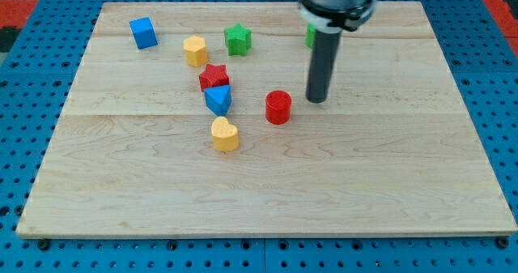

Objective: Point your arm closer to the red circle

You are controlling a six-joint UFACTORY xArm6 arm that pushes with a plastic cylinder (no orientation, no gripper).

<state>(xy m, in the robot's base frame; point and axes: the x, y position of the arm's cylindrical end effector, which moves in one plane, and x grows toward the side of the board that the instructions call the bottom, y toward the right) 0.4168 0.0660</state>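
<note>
— Red circle, where is it sitting?
— Near the middle of the wooden table, with my tip standing just beside it on the view's right, apart from it.
— And the hand?
— No hand is showing; the arm is ending in a plain dark rod.
— What is lying around it?
— Toward the view's left, a blue block is touching a red star above it, and a yellow block is lying just below. Farther up are sitting another yellow block, a green star and a blue cube. A green block is peeking out behind the rod.
</note>
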